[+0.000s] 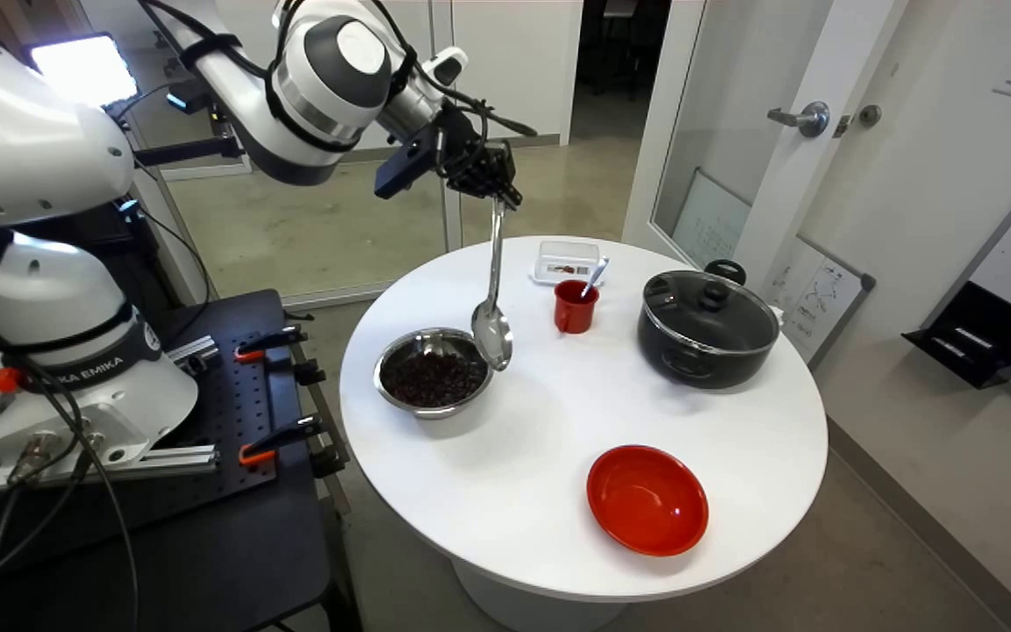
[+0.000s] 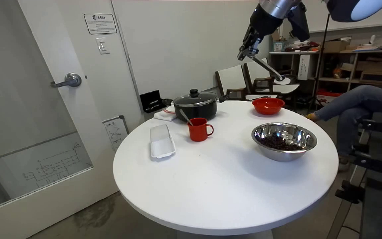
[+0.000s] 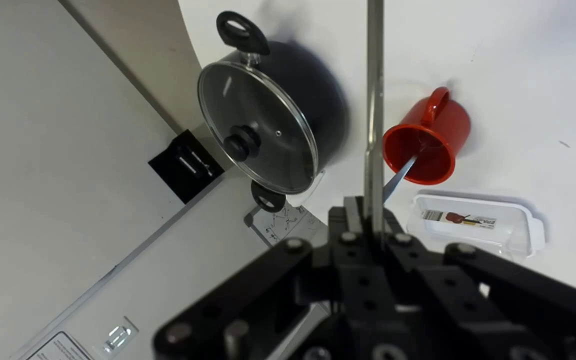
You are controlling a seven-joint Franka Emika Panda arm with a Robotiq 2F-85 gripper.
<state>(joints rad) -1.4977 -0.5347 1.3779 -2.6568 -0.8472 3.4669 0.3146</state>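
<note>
The gripper (image 3: 371,216) pinches the spoon (image 1: 492,331) well above the table (image 1: 519,456) — pickup looks done, release not yet — with dark pieces (image 1: 433,379) in the metal bowl (image 2: 278,155) and none visible in the red bowl (image 1: 646,502).

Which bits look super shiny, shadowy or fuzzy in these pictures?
In an exterior view, the glowing panel glares white and the spoon glints; in an exterior view, the metal bowl shines, with a soft shadow on the table beside it; in the wrist view, the nearest parts of the tool look blurry, while the red cup is clearer.
</note>
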